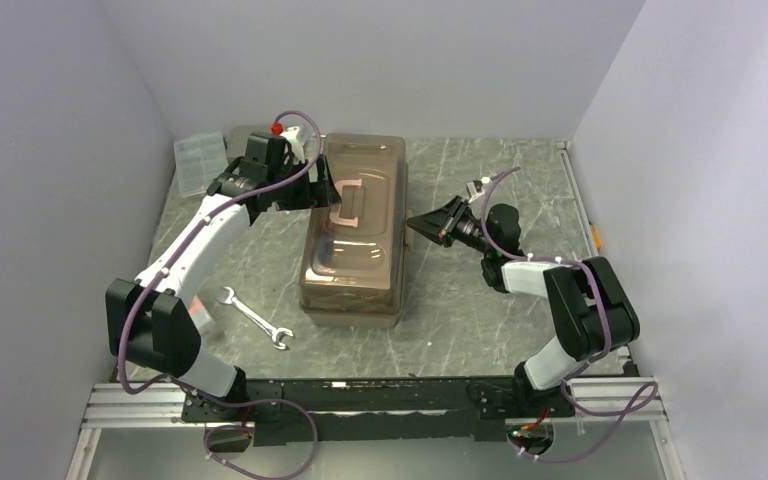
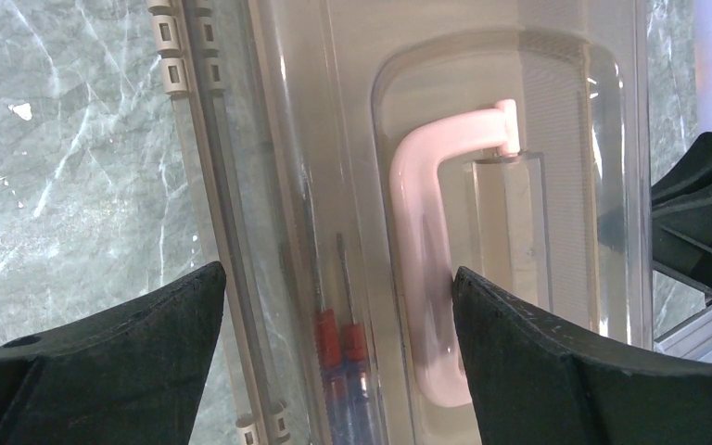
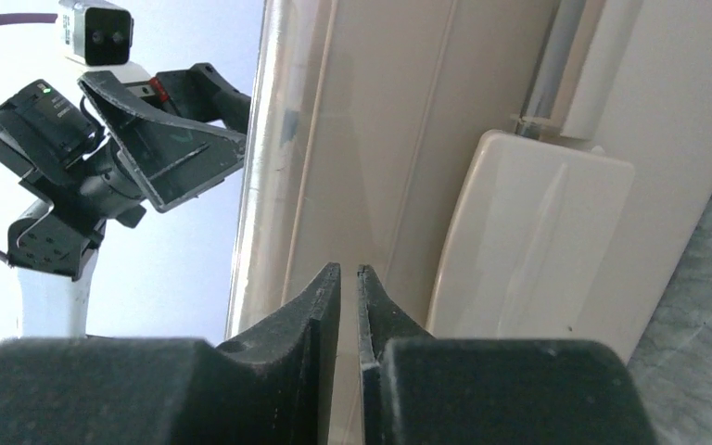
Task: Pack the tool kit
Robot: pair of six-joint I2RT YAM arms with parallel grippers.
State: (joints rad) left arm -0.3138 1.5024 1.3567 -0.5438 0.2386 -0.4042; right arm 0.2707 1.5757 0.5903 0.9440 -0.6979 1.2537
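Observation:
The tool kit's taupe toolbox (image 1: pixel 355 240) stands mid-table with its smoky lid down and its pink handle (image 1: pixel 350 200) folded flat. My left gripper (image 1: pixel 315 192) hovers open above the lid. In the left wrist view the gripper (image 2: pixel 338 278) has one finger beside the pink handle (image 2: pixel 422 241) and the other past the lid's hinge edge. Two red-and-blue screwdrivers (image 2: pixel 343 343) show through the lid. My right gripper (image 1: pixel 415 222) points at the box's right side wall. In the right wrist view it (image 3: pixel 349 269) is shut with nothing between the fingers, next to a cream latch (image 3: pixel 528 241).
A silver wrench (image 1: pixel 255 318) lies on the table left of the box's front. A clear compartmented organiser box (image 1: pixel 198 163) sits at the back left. A small red-pink item (image 1: pixel 197 312) lies by the left arm's elbow. Purple walls enclose the table on three sides.

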